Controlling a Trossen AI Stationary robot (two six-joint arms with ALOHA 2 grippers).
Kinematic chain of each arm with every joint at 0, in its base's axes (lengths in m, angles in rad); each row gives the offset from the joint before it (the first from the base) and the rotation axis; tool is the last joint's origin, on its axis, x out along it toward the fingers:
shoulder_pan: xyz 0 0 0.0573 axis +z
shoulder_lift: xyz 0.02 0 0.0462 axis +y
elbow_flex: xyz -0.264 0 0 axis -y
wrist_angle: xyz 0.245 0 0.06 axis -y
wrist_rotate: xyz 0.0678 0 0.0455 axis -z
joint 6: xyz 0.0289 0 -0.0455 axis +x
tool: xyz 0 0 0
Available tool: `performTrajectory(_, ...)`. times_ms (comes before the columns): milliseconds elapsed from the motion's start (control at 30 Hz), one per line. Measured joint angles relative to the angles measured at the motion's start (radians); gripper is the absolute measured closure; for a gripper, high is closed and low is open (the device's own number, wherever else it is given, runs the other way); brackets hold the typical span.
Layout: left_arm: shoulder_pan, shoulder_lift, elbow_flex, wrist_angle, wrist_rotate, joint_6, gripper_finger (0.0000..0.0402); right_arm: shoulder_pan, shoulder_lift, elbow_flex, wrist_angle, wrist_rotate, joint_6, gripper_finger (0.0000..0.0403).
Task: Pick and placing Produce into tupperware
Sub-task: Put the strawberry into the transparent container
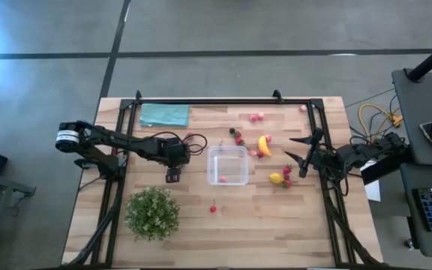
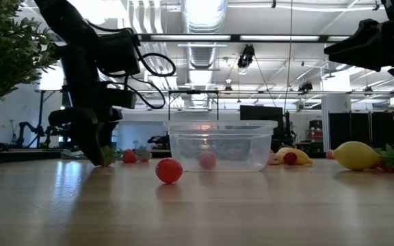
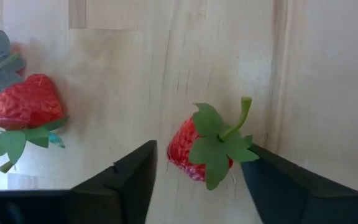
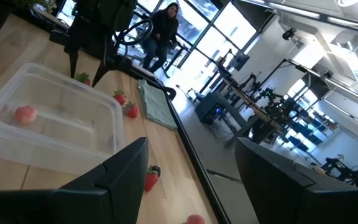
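Your clear square plastic tupperware (image 1: 228,166) sits mid-bench holding one pink fruit (image 1: 223,179). Just left of it, your left gripper (image 3: 194,180) is spread around a red strawberry (image 3: 194,152). The right gripper (image 1: 297,154), spread, hovers by the yellow banana (image 1: 264,145) and lemon (image 1: 276,178).

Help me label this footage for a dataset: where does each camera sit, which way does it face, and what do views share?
High: overhead, straight down on the table; both arms show.
Low: table height, level across; left gripper down at the wood.
Left wrist: down past open fingers at a strawberry between them.
Right wrist: across the table, past open fingers.
Shared: tupperware holding one pink fruit.
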Motion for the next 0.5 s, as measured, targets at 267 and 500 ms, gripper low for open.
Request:
performTrajectory(267, 0.000, 0.000, 0.000, 0.012, 0.000, 0.001, 0.0253, 0.000, 0.000, 0.000, 0.000, 0.000, 0.000, 0.0170)
performTrajectory(500, 0.000, -0.005, 0.043, -0.012, 0.002, -0.001, 0.0268, 0.000, 0.000, 0.000, 0.000, 0.000, 0.000, 0.0170)
